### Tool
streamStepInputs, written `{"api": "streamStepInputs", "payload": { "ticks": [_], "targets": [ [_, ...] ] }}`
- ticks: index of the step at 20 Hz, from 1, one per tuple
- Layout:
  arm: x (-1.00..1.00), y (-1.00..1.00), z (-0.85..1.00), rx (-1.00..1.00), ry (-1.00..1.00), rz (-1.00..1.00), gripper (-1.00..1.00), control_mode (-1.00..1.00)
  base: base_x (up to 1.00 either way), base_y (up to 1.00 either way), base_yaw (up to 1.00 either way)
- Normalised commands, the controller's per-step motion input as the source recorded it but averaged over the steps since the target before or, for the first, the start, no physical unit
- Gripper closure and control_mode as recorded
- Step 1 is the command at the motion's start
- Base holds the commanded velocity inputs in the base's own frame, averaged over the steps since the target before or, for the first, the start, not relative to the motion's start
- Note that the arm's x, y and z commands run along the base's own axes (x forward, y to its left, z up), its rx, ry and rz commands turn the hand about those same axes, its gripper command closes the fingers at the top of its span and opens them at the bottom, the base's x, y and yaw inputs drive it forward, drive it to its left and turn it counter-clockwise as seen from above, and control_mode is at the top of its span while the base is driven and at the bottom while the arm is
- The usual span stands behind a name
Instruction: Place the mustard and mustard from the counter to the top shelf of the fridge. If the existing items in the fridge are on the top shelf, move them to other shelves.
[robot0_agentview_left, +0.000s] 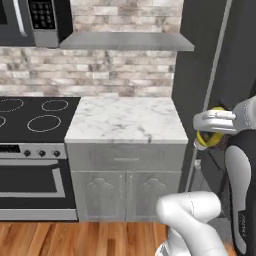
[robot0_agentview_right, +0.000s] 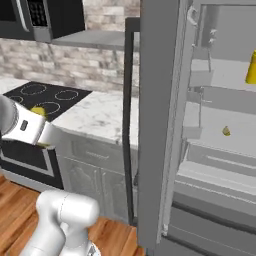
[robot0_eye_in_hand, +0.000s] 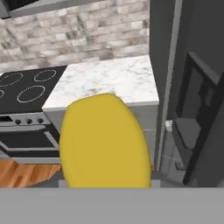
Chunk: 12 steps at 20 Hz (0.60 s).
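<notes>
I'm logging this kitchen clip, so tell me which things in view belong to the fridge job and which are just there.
Part of the job:
- mustard bottle held in the hand
- second mustard bottle already on the top shelf
- small yellow lump on a lower shelf
- fridge, door open
- counter

Just there:
- stovetop
- oven
- microwave

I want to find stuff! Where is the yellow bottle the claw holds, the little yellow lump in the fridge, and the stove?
mustard bottle (robot0_eye_in_hand: 105, 142), hand view, its middle.
yellow lump (robot0_agentview_right: 226, 131), right base view, its middle.
stovetop (robot0_agentview_left: 35, 117), left base view, black top.
</notes>
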Motion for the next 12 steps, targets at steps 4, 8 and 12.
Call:
{"api": "streamStepInputs", "payload": {
  "ticks": [4,8,12],
  "targets": [
    [0.00,0.00,0.00,0.00,0.00,0.00,1.00,1.00,-0.88,-1.00,-0.36],
    [0.00,0.00,0.00,0.00,0.00,0.00,1.00,1.00,-0.88,-1.00,-0.36],
    [0.00,0.00,0.00,0.00,0.00,0.00,1.00,1.00,-0.97,-1.00,-0.34]
  ]
}}
